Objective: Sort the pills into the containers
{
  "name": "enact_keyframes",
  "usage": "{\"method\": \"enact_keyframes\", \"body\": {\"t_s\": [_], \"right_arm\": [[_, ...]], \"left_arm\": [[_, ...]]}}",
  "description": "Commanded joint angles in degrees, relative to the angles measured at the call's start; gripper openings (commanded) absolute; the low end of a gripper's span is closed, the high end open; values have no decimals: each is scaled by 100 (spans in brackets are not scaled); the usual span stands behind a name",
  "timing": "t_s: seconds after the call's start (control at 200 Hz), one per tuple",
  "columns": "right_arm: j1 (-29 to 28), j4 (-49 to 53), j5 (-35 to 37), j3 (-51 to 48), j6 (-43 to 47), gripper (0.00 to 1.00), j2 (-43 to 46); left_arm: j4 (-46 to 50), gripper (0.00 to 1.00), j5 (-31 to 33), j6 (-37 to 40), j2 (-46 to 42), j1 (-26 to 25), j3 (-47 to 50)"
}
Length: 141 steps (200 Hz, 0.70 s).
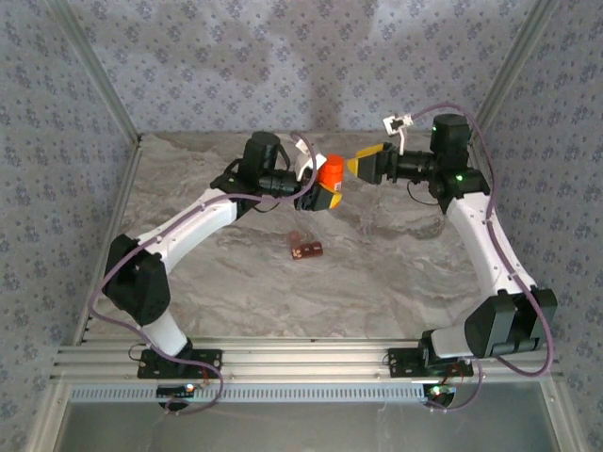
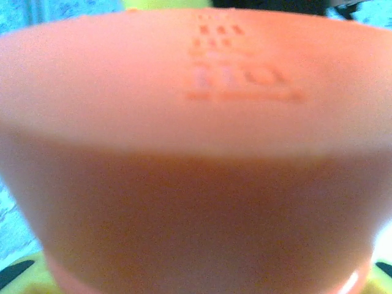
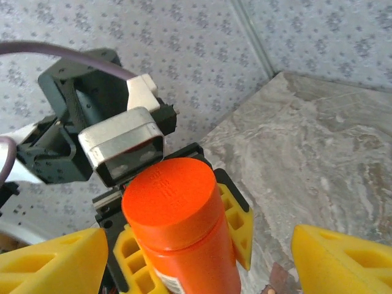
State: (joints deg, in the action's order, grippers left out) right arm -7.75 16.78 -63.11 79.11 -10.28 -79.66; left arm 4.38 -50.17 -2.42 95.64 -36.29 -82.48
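My left gripper (image 1: 320, 193) is shut on an orange bottle (image 1: 331, 174) and holds it above the back middle of the table, its cap still on. In the left wrist view the blurred cap (image 2: 196, 122) sits right against the lens. My right gripper (image 1: 362, 166) faces the bottle from the right, open; its yellow fingers (image 3: 55, 263) stand wide on either side of the cap (image 3: 168, 205) without touching it. The containers (image 1: 306, 250), a small reddish-brown strip, lie flat on the table in front of the bottle. Some pale pills are in view in the strip's left compartment.
A tiny reddish-brown bit (image 1: 294, 235) lies just behind the strip. The grey marbled table (image 1: 396, 282) has patterned walls on three sides. An aluminium rail (image 1: 301, 363) with both arm bases runs along the near edge.
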Motion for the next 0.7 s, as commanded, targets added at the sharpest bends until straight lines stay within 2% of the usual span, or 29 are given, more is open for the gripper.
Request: {"method": "enact_keyframes", "body": {"t_s": [0.0,0.205,0.495,0.595,0.7], "right_arm": [[-147,572,-382,455,434,80,-148],[-404,744,-237,755,544,80,-393],[-589,941,-122,904,650,74,-568],[-604,940,-108,891,650,67,-580],[-609,941,-13,840,629,53,-570]], "left_arm": [[342,0,-667,227,-10,6,-339],[386,0,-704,242,10,-3,-350],[480,0,-692,298,7,-5,-374],[476,0,-673,303,-1,-9,-374],[436,0,-594,283,3,-7,-368]]}}
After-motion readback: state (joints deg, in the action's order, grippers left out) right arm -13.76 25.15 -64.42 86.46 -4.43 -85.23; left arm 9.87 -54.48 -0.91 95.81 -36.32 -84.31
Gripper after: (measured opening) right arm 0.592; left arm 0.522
